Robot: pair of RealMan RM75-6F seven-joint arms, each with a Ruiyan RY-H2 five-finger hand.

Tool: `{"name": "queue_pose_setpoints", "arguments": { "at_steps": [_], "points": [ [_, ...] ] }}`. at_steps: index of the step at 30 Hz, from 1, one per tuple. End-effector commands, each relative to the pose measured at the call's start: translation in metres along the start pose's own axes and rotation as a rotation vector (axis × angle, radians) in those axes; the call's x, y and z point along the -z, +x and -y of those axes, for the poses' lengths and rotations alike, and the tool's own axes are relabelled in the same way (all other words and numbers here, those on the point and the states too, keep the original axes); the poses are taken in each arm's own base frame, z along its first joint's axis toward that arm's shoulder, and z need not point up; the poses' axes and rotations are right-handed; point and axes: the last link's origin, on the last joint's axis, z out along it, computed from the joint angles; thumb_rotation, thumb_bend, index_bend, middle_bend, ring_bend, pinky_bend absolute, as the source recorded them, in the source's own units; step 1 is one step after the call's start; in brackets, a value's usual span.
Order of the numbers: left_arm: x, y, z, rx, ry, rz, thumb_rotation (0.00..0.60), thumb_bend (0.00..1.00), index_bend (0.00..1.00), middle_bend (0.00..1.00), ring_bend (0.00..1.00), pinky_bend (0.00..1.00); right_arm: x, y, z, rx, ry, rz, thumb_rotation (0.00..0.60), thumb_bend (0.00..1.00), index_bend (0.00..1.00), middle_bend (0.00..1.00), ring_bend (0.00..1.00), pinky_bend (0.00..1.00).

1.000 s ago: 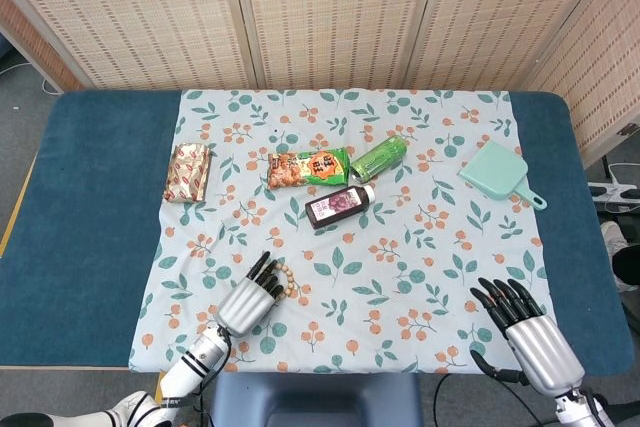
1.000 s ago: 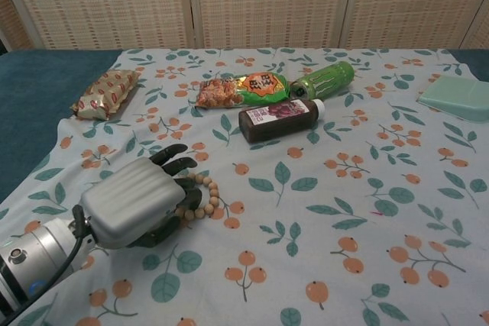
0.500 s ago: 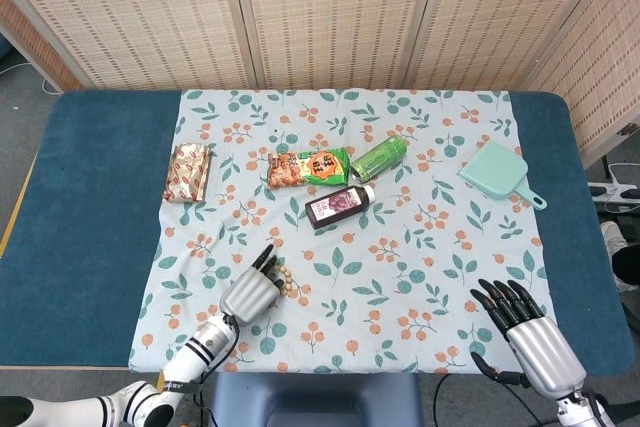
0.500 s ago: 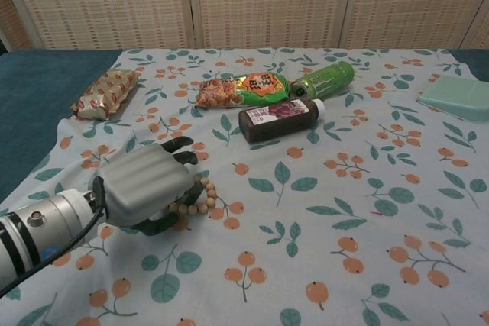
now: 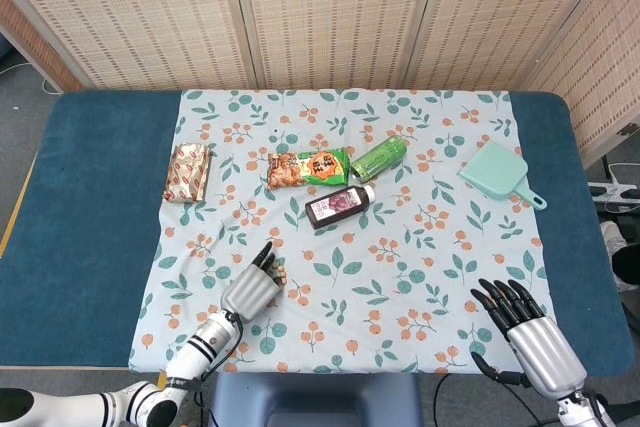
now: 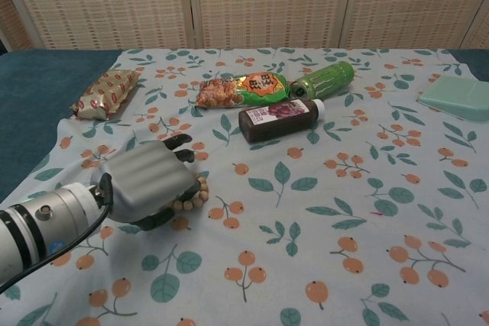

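Since a second ago our left hand has slid forward over the beads, which now peek out at its right edge, on the cloth. Its fingers curl down over them; we cannot tell if they grip. Our right hand hovers near the table's front edge, fingers spread, holding nothing, well apart from the bottle.
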Motion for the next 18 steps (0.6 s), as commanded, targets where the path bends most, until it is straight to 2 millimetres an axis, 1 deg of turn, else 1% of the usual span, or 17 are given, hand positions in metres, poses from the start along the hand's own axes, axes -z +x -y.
{"name": "queue_pose_setpoints", "arguments": {
  "at_steps": [1, 3, 5, 10, 13, 16, 18],
  "points": [
    [0.0, 0.001, 0.002, -0.014, 0.008, 0.002, 0.6, 0.5, 0.57, 0.64, 0.21, 0.0, 0.0, 0.0, 0.0, 0.0, 0.0, 0.001, 0.273, 0.3, 0.0, 0.0, 0.0, 0.0],
    [-0.002, 0.004, 0.004, -0.02, 0.024, -0.008, 0.6, 0.58, 0.62, 0.68, 0.23, 0.0, 0.0, 0.0, 0.0, 0.0, 0.001, 0.001, 0.272, 0.3, 0.0, 0.0, 0.0, 0.0],
    [-0.005, 0.009, 0.008, -0.036, 0.051, -0.037, 0.6, 0.63, 0.65, 0.7, 0.25, 0.0, 0.0, 0.0, 0.0, -0.002, 0.001, -0.001, 0.273, 0.3, 0.0, 0.0, 0.0, 0.0],
    [-0.01, 0.018, 0.015, -0.056, 0.088, -0.089, 0.6, 0.68, 0.68, 0.73, 0.27, 0.0, 0.001, 0.001, 0.0, -0.006, 0.0, -0.007, 0.274, 0.3, 0.0, 0.0, 0.0, 0.0],
    [-0.018, 0.031, 0.024, -0.053, 0.12, -0.139, 0.6, 0.72, 0.7, 0.74, 0.29, 0.0, 0.001, 0.001, -0.001, -0.007, -0.001, -0.006, 0.274, 0.3, 0.0, 0.0, 0.0, 0.0],
    [-0.034, 0.048, 0.045, -0.013, 0.18, -0.178, 0.6, 0.78, 0.72, 0.76, 0.3, 0.0, 0.0, 0.001, -0.002, -0.009, -0.006, -0.004, 0.273, 0.3, 0.0, 0.0, 0.0, 0.0],
    [-0.048, 0.06, 0.069, 0.01, 0.254, -0.201, 0.6, 0.81, 0.74, 0.78, 0.32, 0.0, 0.0, 0.003, -0.003, -0.01, -0.009, -0.007, 0.273, 0.3, 0.0, 0.0, 0.0, 0.0]
  ]
}}
